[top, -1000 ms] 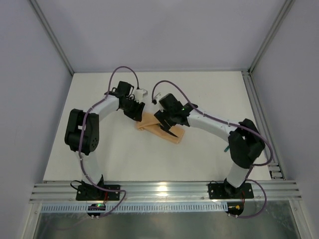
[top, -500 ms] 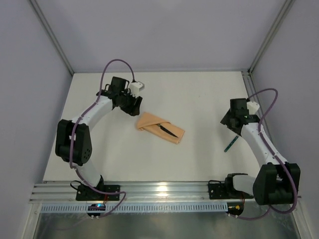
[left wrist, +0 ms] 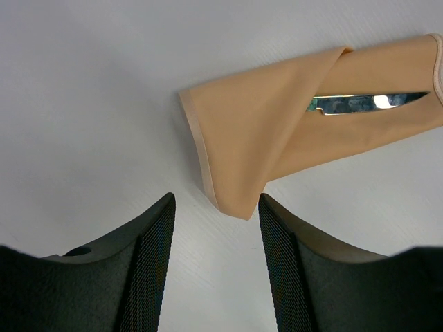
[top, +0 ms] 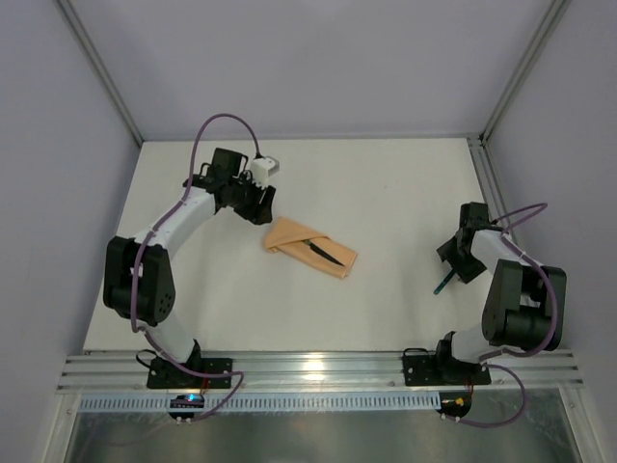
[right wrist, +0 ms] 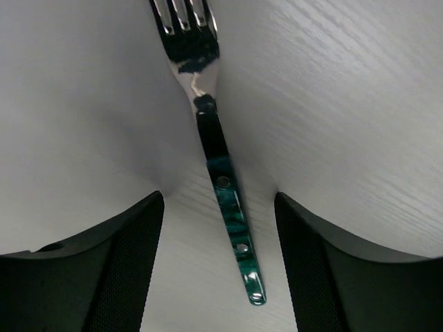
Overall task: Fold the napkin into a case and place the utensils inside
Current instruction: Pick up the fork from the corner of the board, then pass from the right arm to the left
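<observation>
Since half a second ago, the right arm has folded back toward its base, and its right pincer now hangs over the fork at the right side of the table. The left arm has barely shifted, and the case has not moved.

From the right wrist, the right pincer is spread, one finger on each side of the fork, touching neither side of it. The fork lies flat on the table, its teal handle between the fingers and its silver tines pointing away from the camera. From above, the handle end sticks out on the near-left side of the pincer, well apart from the case.

The case lies near the middle of the table, slanting from far-left to near-right. The knife rests in it, and the left wrist view shows its shiny blade in the opening between the peach folds of the case.

The left pincer hovers just beside the far-left end of the case. Its fingers are spread and hold nothing, and a corner of the cloth reaches between their tips.
</observation>
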Controlling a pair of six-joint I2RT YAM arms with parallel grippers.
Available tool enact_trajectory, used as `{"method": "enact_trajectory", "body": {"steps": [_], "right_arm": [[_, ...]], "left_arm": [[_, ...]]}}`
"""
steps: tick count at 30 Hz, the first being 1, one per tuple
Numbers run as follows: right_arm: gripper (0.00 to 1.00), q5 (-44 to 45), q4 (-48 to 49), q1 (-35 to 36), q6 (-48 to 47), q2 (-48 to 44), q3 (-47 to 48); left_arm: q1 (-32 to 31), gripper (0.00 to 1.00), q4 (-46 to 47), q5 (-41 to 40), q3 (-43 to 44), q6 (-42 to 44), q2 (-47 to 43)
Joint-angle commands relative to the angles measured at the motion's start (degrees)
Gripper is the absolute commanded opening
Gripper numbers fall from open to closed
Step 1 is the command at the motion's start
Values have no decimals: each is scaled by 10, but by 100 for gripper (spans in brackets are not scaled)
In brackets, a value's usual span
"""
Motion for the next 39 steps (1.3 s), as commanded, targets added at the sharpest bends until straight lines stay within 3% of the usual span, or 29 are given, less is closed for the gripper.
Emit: {"method": "enact_trajectory", "body": {"steps": [1,2,4,5,6,7,12,16,22,27,30,39], "right_arm": [[68,-36,37,-2,30,31,11],[65,-37,39,-2,33,39,8],[49,-42,52,-2,35,39,-1],[39,-44,59,-2,33,37,-5],[7,-51,72,-2,28,35,-7],[4,-58,76,-2,17,32,-13],[4,-68,70,9,18,-54,-26],[4,-26,35,84,76,-167,-15],[4,51,68,296,264,-270,8],[4,98,123,458,342,-212,48],[4,105,150,512,356,-157,90],[4,117,193,588,368,-77,175]], "left_arm": [[3,54,3,17,-3,9,-27],[3,54,1,18,-2,9,-30],[2,54,-5,28,0,12,-35],[3,53,-8,35,3,12,-40],[2,53,-11,54,4,14,-42],[2,52,-23,67,5,19,-46],[-1,50,-89,147,27,50,-60],[-19,51,-133,165,35,84,-80],[-82,54,-174,176,43,110,-112],[-133,58,-171,172,41,107,-137],[-165,61,-152,148,30,106,-151],[-183,64,-99,126,1,66,-144]]}}
